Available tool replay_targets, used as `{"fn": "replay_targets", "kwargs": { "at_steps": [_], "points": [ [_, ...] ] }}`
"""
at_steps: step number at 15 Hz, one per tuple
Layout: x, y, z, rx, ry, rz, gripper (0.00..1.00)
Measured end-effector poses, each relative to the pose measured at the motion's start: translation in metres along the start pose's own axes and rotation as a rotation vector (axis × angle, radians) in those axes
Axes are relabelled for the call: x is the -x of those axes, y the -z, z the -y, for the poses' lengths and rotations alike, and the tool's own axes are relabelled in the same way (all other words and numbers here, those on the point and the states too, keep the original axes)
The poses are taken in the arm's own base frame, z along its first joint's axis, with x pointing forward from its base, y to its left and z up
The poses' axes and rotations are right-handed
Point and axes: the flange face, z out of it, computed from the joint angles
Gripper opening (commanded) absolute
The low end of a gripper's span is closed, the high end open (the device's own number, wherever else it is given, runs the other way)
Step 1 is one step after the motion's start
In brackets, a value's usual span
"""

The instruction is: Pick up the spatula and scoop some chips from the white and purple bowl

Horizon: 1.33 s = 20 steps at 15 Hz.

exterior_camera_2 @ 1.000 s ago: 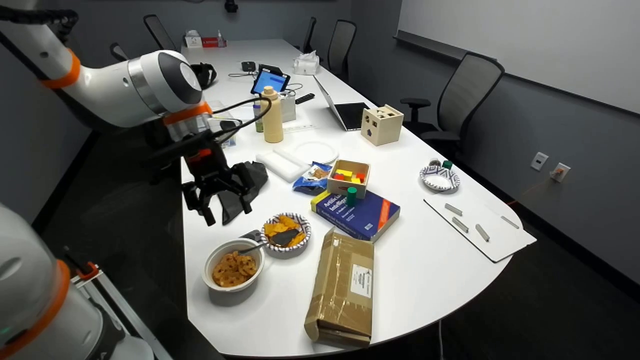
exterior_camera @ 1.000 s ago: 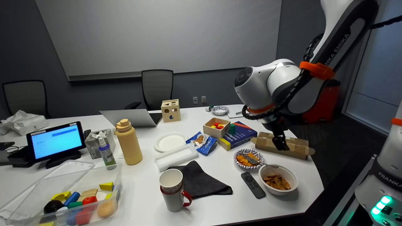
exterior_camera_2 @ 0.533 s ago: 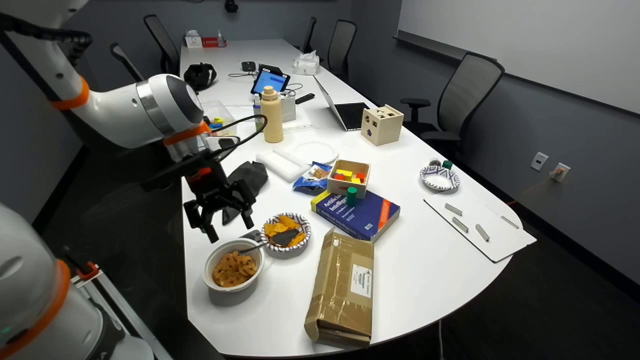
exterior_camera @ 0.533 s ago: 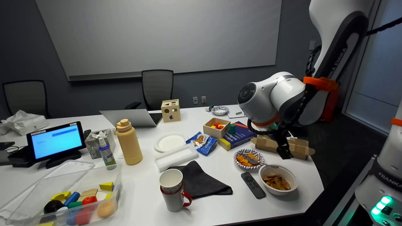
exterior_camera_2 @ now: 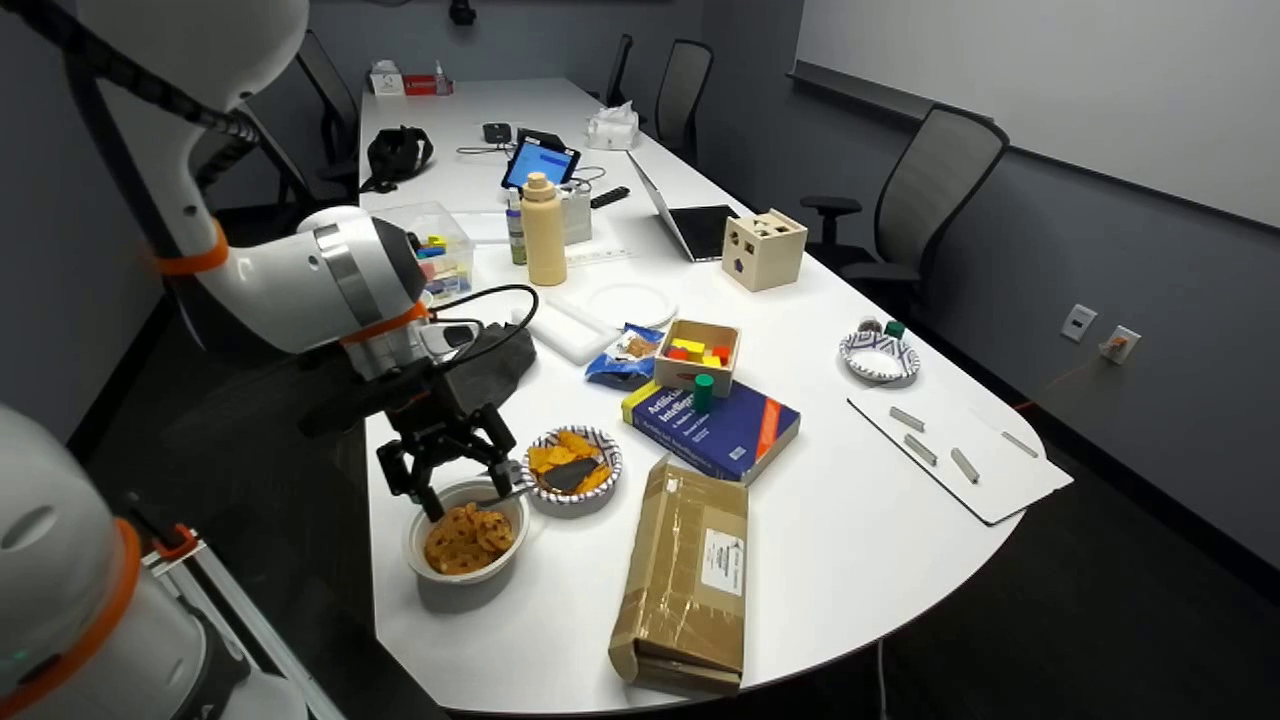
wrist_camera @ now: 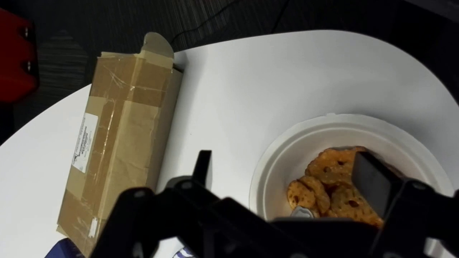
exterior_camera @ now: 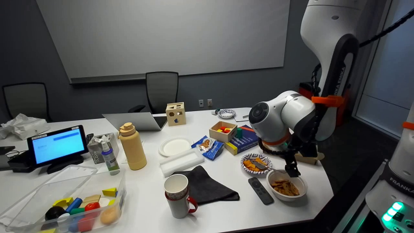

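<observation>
The spatula has a dark flat head (exterior_camera_2: 572,474) resting on orange chips (exterior_camera_2: 556,452) in the white and purple bowl (exterior_camera_2: 613,455). Its grey handle (exterior_camera: 280,171) reaches over into a white bowl (exterior_camera_2: 414,555) of brown round crisps. In the wrist view only the grey handle end (wrist_camera: 302,212) shows; my gripper's body hides the rest. My gripper (exterior_camera_2: 468,494) is open and empty, low over the white bowl. In the wrist view (wrist_camera: 283,172) one finger is over the crisps and the other outside the bowl's rim, with the handle end between them.
A cardboard box (exterior_camera_2: 685,580) lies beside the bowls. A blue book (exterior_camera_2: 715,435) carries a wooden box (exterior_camera_2: 697,375) of blocks and a green cylinder (exterior_camera_2: 703,393). A black remote (exterior_camera: 260,191) lies by the white bowl. A dark cloth (exterior_camera: 210,186) and stacked cups (exterior_camera: 178,197) stand further along.
My open gripper has come down from above the table to just over the white bowl and the spatula's handle. The bowls, chips and spatula have not moved.
</observation>
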Motion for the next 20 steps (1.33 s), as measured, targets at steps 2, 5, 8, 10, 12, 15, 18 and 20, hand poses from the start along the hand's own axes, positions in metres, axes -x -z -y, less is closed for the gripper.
{"fn": "replay_targets", "kwargs": {
  "at_steps": [2,5,8,10,12,15,18,20],
  "points": [
    [-0.006,-0.009,0.004,-0.005,-0.007,-0.014,1.00],
    [-0.018,-0.019,0.010,-0.006,-0.029,-0.036,1.00],
    [-0.033,-0.025,0.013,0.003,-0.063,-0.061,1.00],
    [-0.044,-0.026,0.015,0.009,-0.089,-0.080,1.00],
    [-0.056,-0.026,0.017,0.019,-0.114,-0.102,1.00],
    [-0.070,-0.029,0.020,0.038,-0.139,-0.130,1.00],
    [-0.077,-0.034,0.023,0.039,-0.147,-0.131,1.00],
    [-0.080,-0.037,0.024,0.038,-0.145,-0.127,1.00]
  ]
}}
